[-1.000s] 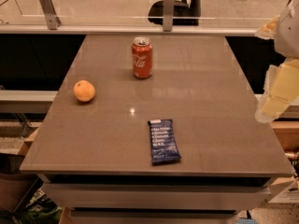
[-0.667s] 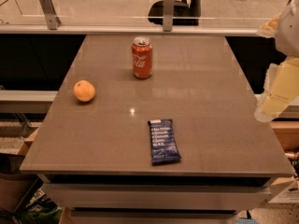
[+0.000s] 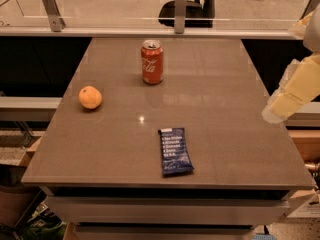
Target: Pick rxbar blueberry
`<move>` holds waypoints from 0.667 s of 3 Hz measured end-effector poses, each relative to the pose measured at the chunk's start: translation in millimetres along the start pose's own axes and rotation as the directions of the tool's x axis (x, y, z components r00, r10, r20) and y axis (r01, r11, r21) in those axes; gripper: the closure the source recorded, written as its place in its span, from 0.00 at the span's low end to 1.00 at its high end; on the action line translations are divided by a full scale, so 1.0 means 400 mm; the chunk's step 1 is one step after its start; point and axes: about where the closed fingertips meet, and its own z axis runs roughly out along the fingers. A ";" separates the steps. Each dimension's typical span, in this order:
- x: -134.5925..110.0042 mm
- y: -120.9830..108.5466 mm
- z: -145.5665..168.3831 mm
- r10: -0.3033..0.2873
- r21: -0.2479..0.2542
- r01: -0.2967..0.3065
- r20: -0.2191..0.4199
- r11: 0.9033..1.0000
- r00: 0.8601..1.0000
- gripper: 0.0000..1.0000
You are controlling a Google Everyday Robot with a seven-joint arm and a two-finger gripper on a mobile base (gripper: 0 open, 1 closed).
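The rxbar blueberry (image 3: 175, 151) is a flat dark-blue wrapper with white text. It lies flat near the front edge of the brown table (image 3: 225, 84), a little right of the middle. My gripper (image 3: 293, 90) shows as a pale yellow-white shape at the right edge of the camera view. It hangs over the table's right side, well to the right of the bar and apart from it. It holds nothing that I can see.
A red soda can (image 3: 152, 62) stands upright at the back middle. A round orange fruit (image 3: 90, 97) sits at the left. A glass railing with metal posts (image 3: 180, 9) runs behind the table, with a dark office chair (image 3: 192, 6) beyond it.
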 end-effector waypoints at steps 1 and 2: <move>-0.004 -0.006 0.000 0.123 0.010 -0.124 0.086 0.992 0.989 0.00; -0.003 -0.026 0.013 0.226 0.017 -0.233 0.186 0.972 0.956 0.00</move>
